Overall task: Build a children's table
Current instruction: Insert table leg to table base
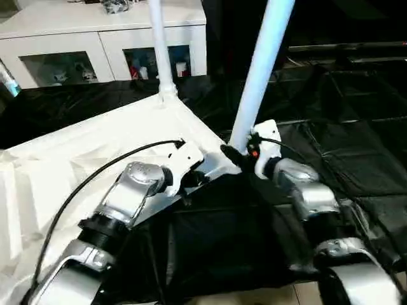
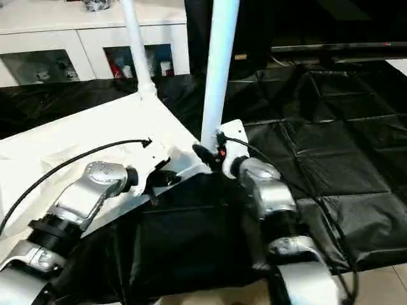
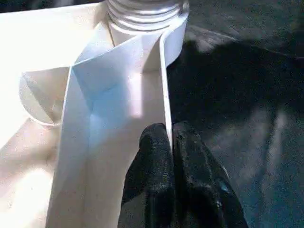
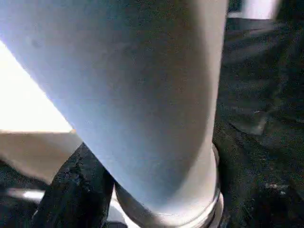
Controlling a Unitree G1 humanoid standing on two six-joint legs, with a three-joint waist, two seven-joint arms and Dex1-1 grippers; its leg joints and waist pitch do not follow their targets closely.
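The left gripper (image 3: 171,142) pinched the thin side wall of the upturned children's table (image 1: 95,143), its two black fingers (image 3: 152,161) closed on the rim. The right gripper (image 1: 235,152) clasped the base of a near leg (image 1: 264,63) at its corner socket. Both silver forearms reached forward over the black cloth (image 2: 331,127); a second leg (image 1: 159,44) stood upright at the far corner.

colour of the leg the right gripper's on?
White: the table leg by the right gripper, best in the right eye view.
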